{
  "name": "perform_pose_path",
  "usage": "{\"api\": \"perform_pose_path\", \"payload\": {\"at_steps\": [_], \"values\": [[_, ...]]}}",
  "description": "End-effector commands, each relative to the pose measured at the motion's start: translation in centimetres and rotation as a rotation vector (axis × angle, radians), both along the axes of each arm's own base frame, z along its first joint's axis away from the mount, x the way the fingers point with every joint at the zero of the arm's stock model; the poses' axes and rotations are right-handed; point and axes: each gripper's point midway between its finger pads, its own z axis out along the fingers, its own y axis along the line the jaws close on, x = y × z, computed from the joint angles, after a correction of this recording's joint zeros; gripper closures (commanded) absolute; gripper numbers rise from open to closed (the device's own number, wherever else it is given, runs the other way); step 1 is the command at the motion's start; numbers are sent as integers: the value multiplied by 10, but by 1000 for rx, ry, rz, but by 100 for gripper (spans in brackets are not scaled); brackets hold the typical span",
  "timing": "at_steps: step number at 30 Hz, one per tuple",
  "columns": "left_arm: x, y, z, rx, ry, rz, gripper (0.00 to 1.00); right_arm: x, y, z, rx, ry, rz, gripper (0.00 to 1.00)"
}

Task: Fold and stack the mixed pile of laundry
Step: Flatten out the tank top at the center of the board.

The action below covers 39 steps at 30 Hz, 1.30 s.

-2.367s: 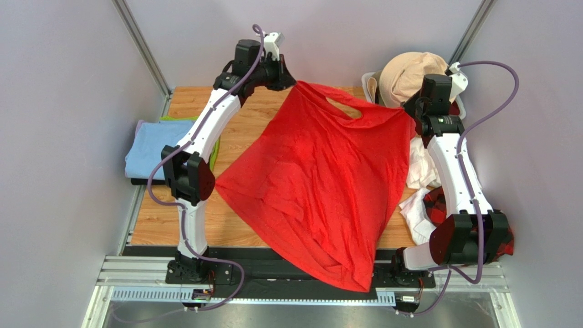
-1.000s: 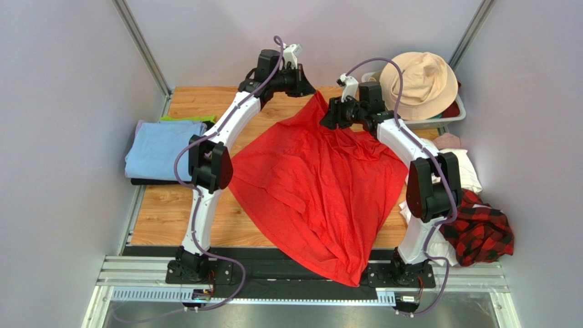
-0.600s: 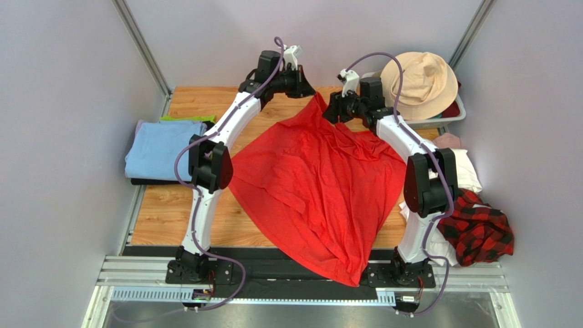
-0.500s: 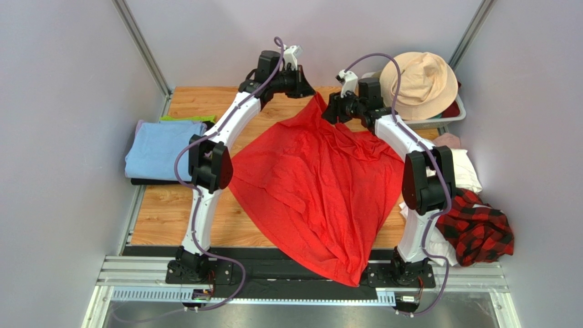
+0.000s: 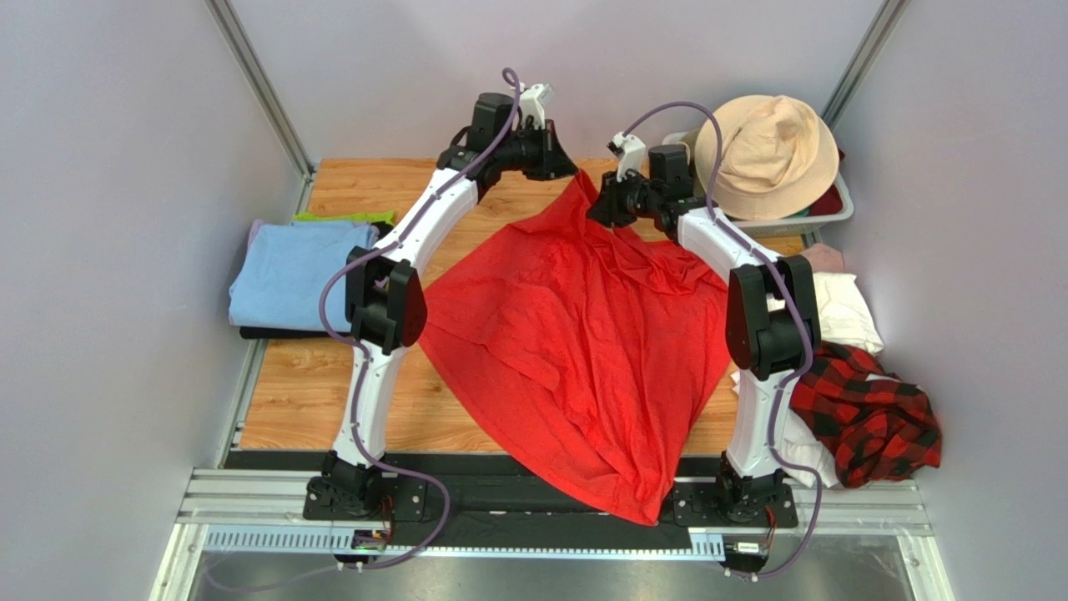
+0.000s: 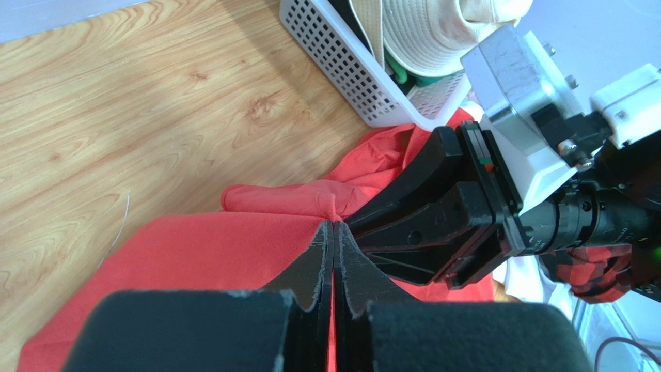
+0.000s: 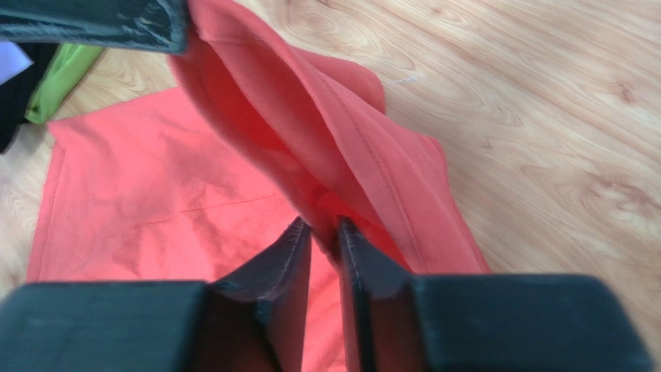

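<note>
A large bright red T-shirt [image 5: 577,338] lies spread across the middle of the wooden tabletop [image 5: 314,388], wrinkled and skewed like a diamond, its near corner hanging over the front rail. Its far point is lifted into a peak where both arms meet. The left end effector [image 5: 567,170] is clamped tight on the shirt's edge, and the left wrist view shows the fingers pressed together with red cloth between them. The right end effector [image 5: 604,208], just beside it, pinches a stitched fold of the same shirt, its jaws narrow around the fabric.

The rest of the pile waits at the right edge: white cloths [image 5: 842,313], a small pink piece [image 5: 821,258] and a red-and-black plaid shirt [image 5: 880,423]. A white basket [image 5: 837,200] holding a beige hat [image 5: 767,148] sits at the far right, and a light blue cloth [image 5: 295,278] at the left.

The step looks like flattening the shirt for folding. Done well, the right grip would close on the cloth and take it over as the left lets go, so the cloth lies square without bunching
</note>
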Motion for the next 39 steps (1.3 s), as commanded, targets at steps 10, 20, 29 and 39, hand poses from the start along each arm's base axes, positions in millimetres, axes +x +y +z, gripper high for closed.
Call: {"api": "perform_pose_path", "payload": {"at_steps": [10, 20, 29, 39], "values": [[-9, 59, 51, 68, -8, 197, 7, 14, -8, 87, 213, -65, 26, 100], [-144, 141, -25, 119, 275, 425, 21, 37, -37, 100, 410, 15, -30, 100], [-246, 171, -99, 134, 466, 638, 24, 34, -34, 91, 428, 28, -46, 100], [-257, 183, -149, 7, 602, 820, 30, 28, -26, 92, 446, 29, -31, 100]]}}
